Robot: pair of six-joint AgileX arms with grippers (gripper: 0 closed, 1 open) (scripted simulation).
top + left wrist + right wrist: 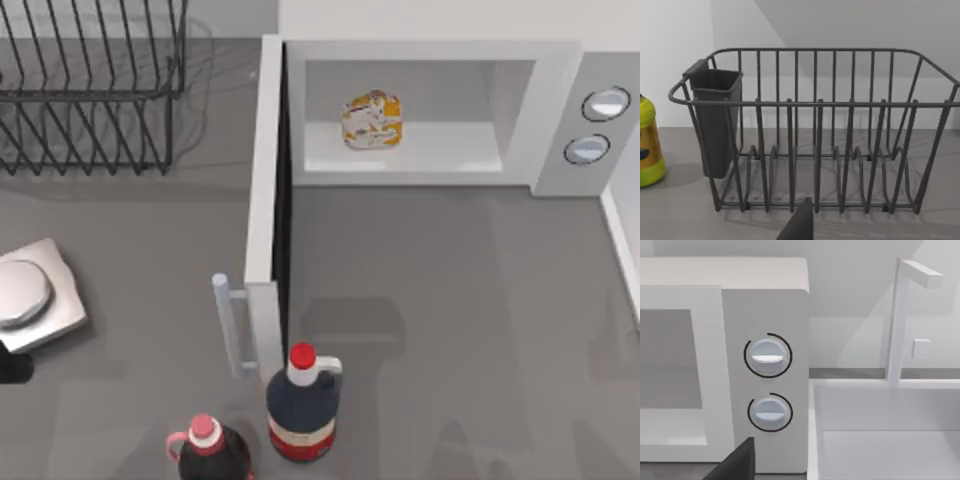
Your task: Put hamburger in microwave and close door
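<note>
One hamburger (371, 120) sits mid-cavity in microwave (440, 110); door (265, 200) swung open; end effector states: can't tell.

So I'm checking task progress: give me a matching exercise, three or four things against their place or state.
Things:
1. hamburger
2. door
3. rack
4. bottles

Places or states:
A. swung open
B. top view's far left
C. inside the microwave
D. near edge, by the door's handle

Pairs: 1-C, 2-A, 3-B, 4-D
</note>
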